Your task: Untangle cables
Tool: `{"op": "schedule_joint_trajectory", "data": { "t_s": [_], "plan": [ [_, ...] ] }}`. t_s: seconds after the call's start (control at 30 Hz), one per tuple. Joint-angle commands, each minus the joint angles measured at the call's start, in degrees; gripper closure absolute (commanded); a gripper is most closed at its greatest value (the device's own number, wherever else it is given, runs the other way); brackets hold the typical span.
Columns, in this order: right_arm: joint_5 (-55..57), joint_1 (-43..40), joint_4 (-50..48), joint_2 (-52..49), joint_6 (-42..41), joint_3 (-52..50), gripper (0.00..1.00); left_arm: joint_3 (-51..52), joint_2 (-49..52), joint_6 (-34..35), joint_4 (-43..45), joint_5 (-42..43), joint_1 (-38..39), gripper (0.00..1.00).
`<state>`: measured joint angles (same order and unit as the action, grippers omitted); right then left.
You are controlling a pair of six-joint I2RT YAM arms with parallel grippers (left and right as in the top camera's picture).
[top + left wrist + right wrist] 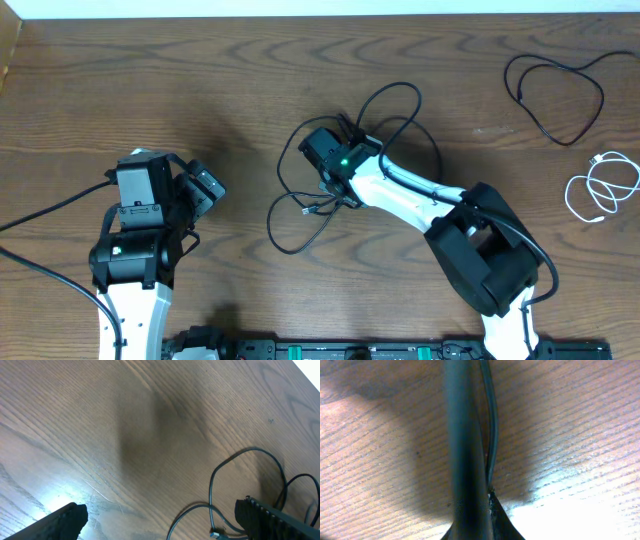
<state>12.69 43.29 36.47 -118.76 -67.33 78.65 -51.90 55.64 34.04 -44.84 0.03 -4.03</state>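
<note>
Cables [398, 86] are spread over the table [200, 80]. The long black cable [492, 425] is looped mid-table and pinched in the closed right gripper [330, 192]. The shorter black cable [570, 142] and white cable [572, 192] are laid apart, far right. The left gripper [205, 188] is held wide.

I see my wooden table [200, 90] carrying a looped black cable [271, 222] at centre, with a second black cable [570, 143] and a white cable [572, 195] far right.
</note>
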Motion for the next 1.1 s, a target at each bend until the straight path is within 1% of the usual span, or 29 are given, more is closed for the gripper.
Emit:
{"op": "schedule_joint_trajectory", "data": {
  "t_s": [0.0, 0.07, 0.17, 0.2, 0.27, 0.33, 0.37, 0.47, 0.5, 0.57, 0.67, 0.73, 0.8, 0.87, 0.97, 1.07],
  "plan": [
    [-0.48, -2.05, -2.45, -3.52, 4.48, -5.18, 0.99, -0.83, 0.22, -1.01, -0.13, -0.72, -0.24, 0.0],
    [-0.28, -3.58, -5.27, -3.52, 9.07, -5.44, 0.99, -0.83, 0.22, -1.01, -0.13, -0.72, -0.24, 0.0],
    [-0.17, -6.99, -8.87, -3.52, 18.45, -5.31, 0.99, -0.83, 0.22, -1.01, -0.13, -0.72, -0.24, 0.0],
    [-0.33, -8.57, -10.6, -3.52, 22.82, -5.25, 0.99, -0.83, 0.22, -1.01, -0.13, -0.72, -0.24, 0.0],
    [-3.48, -11.41, -15.23, -3.52, 35.41, -5.2, 0.99, -0.83, 0.22, -1.01, -0.13, -0.72, -0.24, 0.0],
    [-10.05, -14.38, -18.12, -3.5, 51.3, -4.15, 0.99, -0.83, 0.22, -1.01, -0.13, -0.72, -0.24, 0.0],
    [-11.8, -15.93, -17.46, -3.5, 56.15, -2.8, 0.99, -0.83, 0.22, -1.01, -0.13, -0.72, -0.24, 0.0],
    [-12.24, -19.69, -14.43, -3.5, 62.82, 1.64, 0.99, -0.83, 0.22, -1.01, -0.13, -0.72, -0.24, 0.0],
    [-12.28, -21.18, -13.42, -3.5, 66.47, 3.63, 0.99, -0.83, 0.22, -1.01, -0.13, -0.72, -0.24, 0.0],
    [-12.26, -23.52, -13.55, -3.5, 76.72, 6.01, 0.99, -0.83, 0.22, -1.01, -0.13, -0.72, -0.24, 0.0],
    [-11.39, -26.75, -16.22, -3.5, 96.19, 6.88, 0.99, -0.83, 0.22, -1.01, -0.13, -0.72, -0.24, 0.0],
    [-10.88, -29.0, -18.05, -3.52, 102.18, 6.88, 0.99, -0.83, 0.22, -1.01, -0.13, -0.72, -0.24, 0.0],
    [-13.44, -31.58, -20.33, -3.52, 105.46, 6.84, 0.99, -0.83, 0.22, -1.01, -0.13, -0.72, -0.24, 0.0],
    [-18.6, -33.92, -21.53, -3.52, 111.93, 6.84, 0.99, -0.83, 0.22, -1.01, -0.13, -0.72, -0.24, 0.0],
    [-25.2, -36.68, -22.62, -3.52, 125.59, 6.84, 0.99, -0.83, 0.22, -1.01, -0.13, -0.72, -0.24, 0.0],
    [-26.16, -37.92, -23.06, -3.52, 140.26, 6.84, 0.99, -0.83, 0.22, -1.01, -0.13, -0.72, -0.24, 0.0]
  ]
}}
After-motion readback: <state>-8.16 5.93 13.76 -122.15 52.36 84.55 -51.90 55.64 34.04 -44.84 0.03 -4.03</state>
